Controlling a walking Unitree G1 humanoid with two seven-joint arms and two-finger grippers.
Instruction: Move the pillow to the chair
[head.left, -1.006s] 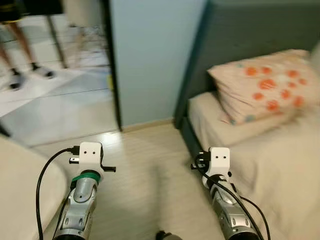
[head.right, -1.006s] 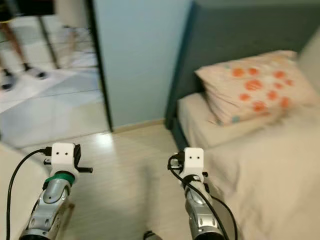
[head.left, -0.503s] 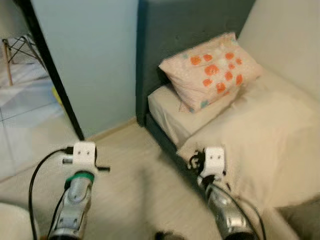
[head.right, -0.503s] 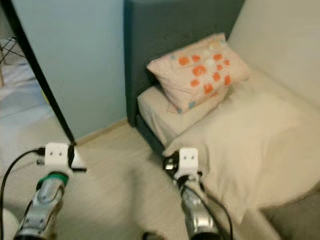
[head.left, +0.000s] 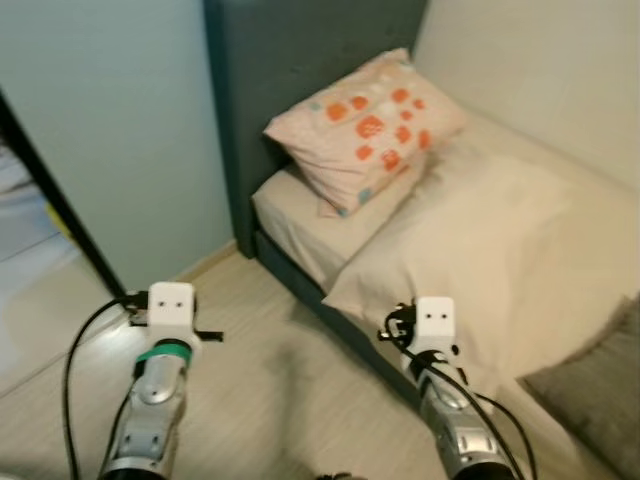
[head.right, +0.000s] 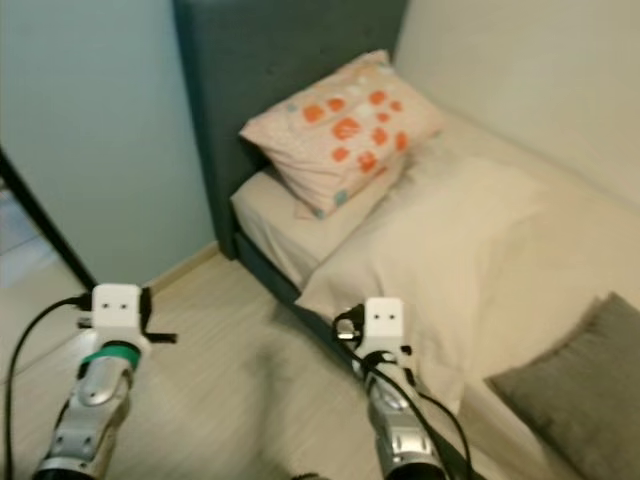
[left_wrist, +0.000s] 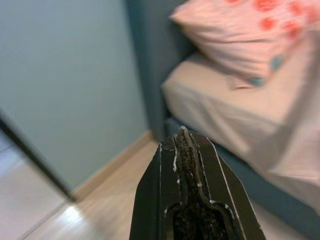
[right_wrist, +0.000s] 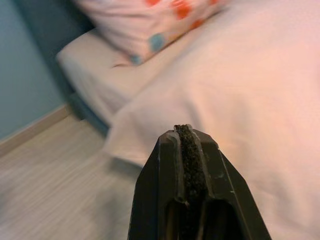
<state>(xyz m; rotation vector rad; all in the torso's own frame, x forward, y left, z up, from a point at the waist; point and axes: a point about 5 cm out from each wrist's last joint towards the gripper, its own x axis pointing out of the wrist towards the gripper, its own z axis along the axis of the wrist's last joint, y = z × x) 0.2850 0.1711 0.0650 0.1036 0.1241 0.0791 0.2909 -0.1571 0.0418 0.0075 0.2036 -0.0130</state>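
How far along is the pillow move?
Nothing is done: the pillow lies at the head of the bed, leaning on the dark headboard. In hand: nothing; the left gripper and right gripper are both shut and empty, short of the bed. Left: reach the pillow, grasp it, carry it to the chair.

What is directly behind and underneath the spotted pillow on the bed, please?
Behind the spotted pillow stands the dark grey headboard. Underneath it lies the mattress in a beige sheet, with the cream blanket reaching its lower edge. Whatever lies beneath the pillow itself is covered.
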